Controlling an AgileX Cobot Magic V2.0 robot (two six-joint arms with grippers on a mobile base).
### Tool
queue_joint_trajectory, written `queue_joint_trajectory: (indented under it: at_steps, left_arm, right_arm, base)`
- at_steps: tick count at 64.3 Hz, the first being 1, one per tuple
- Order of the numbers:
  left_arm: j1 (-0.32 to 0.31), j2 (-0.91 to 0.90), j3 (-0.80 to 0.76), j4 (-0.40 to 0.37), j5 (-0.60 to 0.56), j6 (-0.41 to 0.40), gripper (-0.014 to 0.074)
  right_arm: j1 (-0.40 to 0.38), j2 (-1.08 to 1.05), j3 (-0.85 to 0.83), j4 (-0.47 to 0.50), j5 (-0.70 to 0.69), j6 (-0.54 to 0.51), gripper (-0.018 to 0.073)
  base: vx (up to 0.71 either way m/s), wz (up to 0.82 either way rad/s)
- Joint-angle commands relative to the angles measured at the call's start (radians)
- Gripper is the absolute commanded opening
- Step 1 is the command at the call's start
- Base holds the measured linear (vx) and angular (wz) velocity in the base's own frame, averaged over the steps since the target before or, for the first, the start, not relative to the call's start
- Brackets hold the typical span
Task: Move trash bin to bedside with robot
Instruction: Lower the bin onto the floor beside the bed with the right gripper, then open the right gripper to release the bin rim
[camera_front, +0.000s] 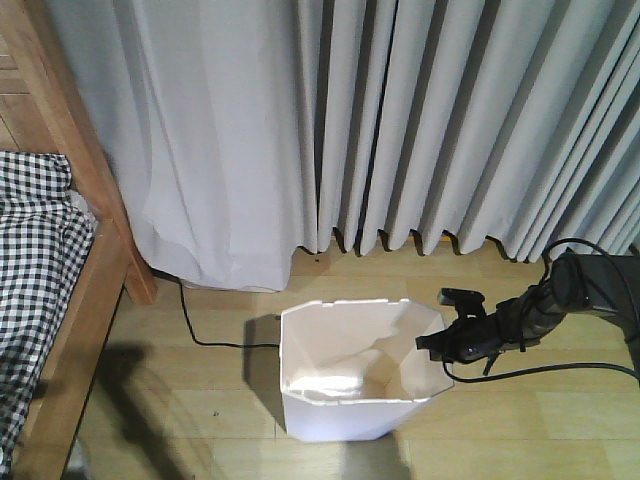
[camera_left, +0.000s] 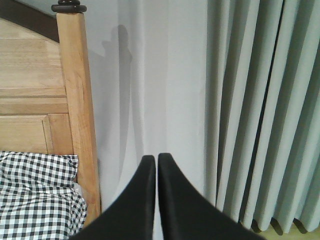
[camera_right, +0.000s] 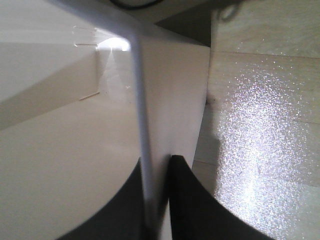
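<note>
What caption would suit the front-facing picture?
Right hand grips the white trash bin by its rim, near the bed.

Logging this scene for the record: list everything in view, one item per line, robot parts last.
trash bin: one, white with cream interior, on the floor right of the bed
bed frame: one, light wood, left edge
bedding: one, black-and-white checked, on the bed
curtains: grey, hanging behind the bin
cable: one, black, on the floor by the bed frame
floor: light wood planks
right gripper: black, shut on the bin's right rim
left gripper: black, shut, empty, facing the curtains
</note>
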Motion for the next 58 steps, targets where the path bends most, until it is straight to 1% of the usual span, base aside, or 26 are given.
queue_joint_trajectory:
  at_steps: [1,25,35,50,58]
  left_arm:
    - [-0.004,-0.008,0.02,-0.01,-0.066,-0.003,-0.0006]
    - [-0.004,-0.008,0.02,-0.01,-0.066,-0.003,-0.0006]
    - [-0.004,-0.008,0.02,-0.01,-0.066,-0.003,-0.0006]
    - [-0.004,-0.008,0.02,-0.01,-0.066,-0.003,-0.0006]
    - [-0.004,-0.008,0.02,-0.01,-0.066,-0.003,-0.0006]
  right_arm:
    - [-0.002,-0.079,-0.027,0.021,0.181,0.035,-0.0003]
    - [-0.003,-0.079,-0.027,0.018,0.171,0.038,0.0009]
    - [-0.003,-0.079,-0.027,-0.02,0.154,0.049,0.0017]
    - [-0.003,-0.079,-0.027,-0.031,0.15,0.049,0.0069]
    - [-0.003,-0.077,-0.027,-0.031,0.136,0.054,0.0115]
  base:
    - [0.0,0.0]
    - [0.0,0.0]
    - [0.0,0.0]
    - [0.0,0.0]
    - [0.0,0.0]
